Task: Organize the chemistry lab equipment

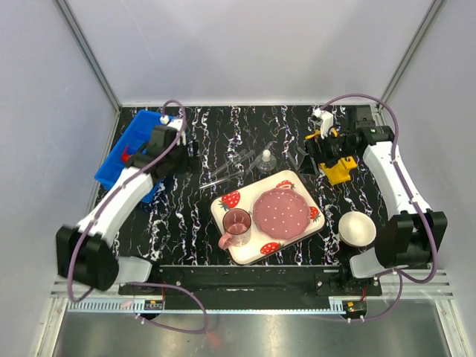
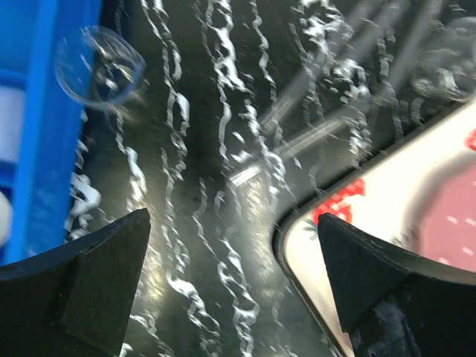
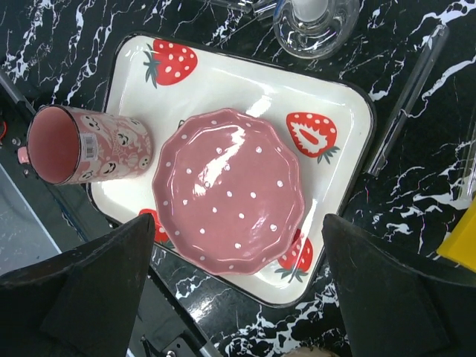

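My left gripper [image 2: 234, 253] is open and empty over bare tabletop, between the blue bin [image 2: 37, 111] and the strawberry tray's corner [image 2: 372, 223]. A small clear beaker [image 2: 99, 67] stands against the bin's wall, ahead and to its left. Thin glass tubes [image 2: 312, 134] lie ahead of it, and also show in the top view [image 1: 227, 167]. My right gripper [image 3: 238, 275] is open and empty, held high by the tray's far right corner. A clear flask [image 3: 316, 22] with a white top stands beyond the tray [image 1: 265, 158]. The yellow rack [image 1: 338, 169] sits under my right wrist.
The strawberry tray [image 1: 294, 178] holds a pink dotted plate [image 3: 227, 190] and a pink cup [image 3: 82, 145] standing upright. A white bowl [image 1: 357, 227] sits at front right. Something red [image 1: 126, 155] shows inside the blue bin [image 1: 119, 160]. Walls enclose the table.
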Robot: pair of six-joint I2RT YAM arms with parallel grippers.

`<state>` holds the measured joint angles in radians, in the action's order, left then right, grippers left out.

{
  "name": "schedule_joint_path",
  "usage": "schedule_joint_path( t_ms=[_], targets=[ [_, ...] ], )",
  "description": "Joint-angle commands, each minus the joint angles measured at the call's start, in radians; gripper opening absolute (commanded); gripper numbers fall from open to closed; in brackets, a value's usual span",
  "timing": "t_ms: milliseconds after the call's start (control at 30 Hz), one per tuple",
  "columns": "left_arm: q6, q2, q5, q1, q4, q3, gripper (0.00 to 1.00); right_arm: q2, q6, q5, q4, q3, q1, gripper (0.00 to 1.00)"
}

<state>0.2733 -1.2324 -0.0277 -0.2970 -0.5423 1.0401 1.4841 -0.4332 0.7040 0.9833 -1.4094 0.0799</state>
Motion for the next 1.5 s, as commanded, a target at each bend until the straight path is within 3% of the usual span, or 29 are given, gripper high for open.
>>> schedule_joint_path(
  t_ms=[0, 233, 267, 567, 667, 900, 1000, 1367, 1467],
  targets=[
    [-0.190, -0.239, 0.202, -0.001, -0.022, 0.230, 0.95, -0.041, 0.054, 0.055, -0.133, 0.056, 0.011, 1.00],
    [-0.267, -0.512, 0.204, 0.032, -0.091, 0.467, 0.77, -0.126, 0.051, 0.089, -0.236, 0.202, 0.011, 1.00],
    [-0.288, -0.550, 0.203, 0.041, -0.100, 0.483, 0.72, -0.142, 0.047, 0.089, -0.241, 0.219, 0.011, 1.00],
    [-0.310, -0.660, 0.144, 0.090, -0.130, 0.543, 0.59, -0.150, 0.053, 0.098, -0.262, 0.251, 0.008, 1.00],
    [-0.325, -0.696, 0.118, 0.096, -0.146, 0.549, 0.50, -0.148, 0.056, 0.098, -0.261, 0.250, 0.008, 1.00],
    [-0.336, -0.739, 0.115, 0.105, -0.156, 0.546, 0.48, -0.159, 0.057, 0.100, -0.261, 0.257, 0.008, 1.00],
    [-0.347, -0.748, 0.115, 0.107, -0.157, 0.551, 0.43, -0.163, 0.059, 0.098, -0.261, 0.259, 0.008, 1.00],
    [-0.350, -0.739, 0.059, 0.108, -0.165, 0.555, 0.06, -0.182, 0.056, 0.101, -0.248, 0.259, 0.008, 1.00],
    [-0.353, -0.707, 0.028, 0.110, -0.165, 0.545, 0.01, -0.188, 0.056, 0.103, -0.247, 0.260, 0.004, 1.00]
  ],
)
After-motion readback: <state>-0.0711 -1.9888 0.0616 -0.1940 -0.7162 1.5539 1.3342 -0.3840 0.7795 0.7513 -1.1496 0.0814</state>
